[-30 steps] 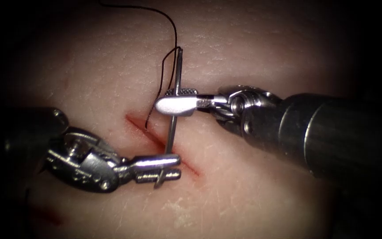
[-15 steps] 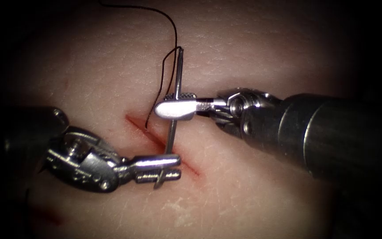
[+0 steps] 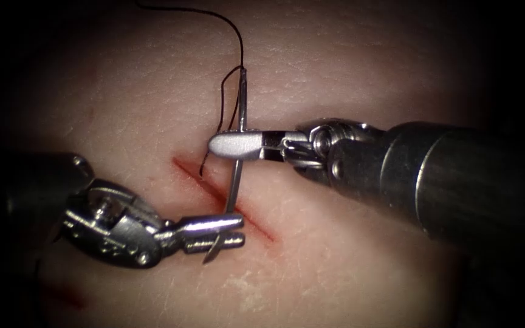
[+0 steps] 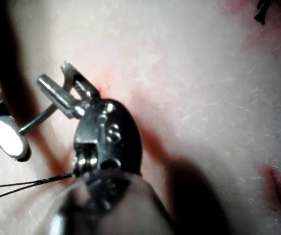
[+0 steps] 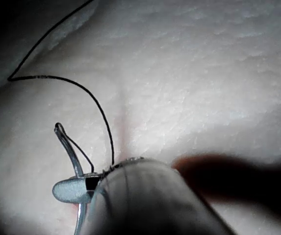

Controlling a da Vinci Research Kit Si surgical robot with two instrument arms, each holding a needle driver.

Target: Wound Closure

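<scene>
Needle (image 3: 238,152) is being held by the right tool alone above the cut (image 3: 223,197), clear of the tissue (image 3: 347,255). It is lying near its pointed end between the open jaws of the left tool (image 3: 217,232), with the tip poking out just below them, over the skin below and left of the cut. It is being clamped higher up its curve, toward the thread end, by the closed jaws of the right tool (image 3: 233,144), a little right of the cut's upper part. Thread (image 3: 229,24) is being trailed from the needle's eye end up across the tissue, a short loop hanging beside the shaft.
</scene>
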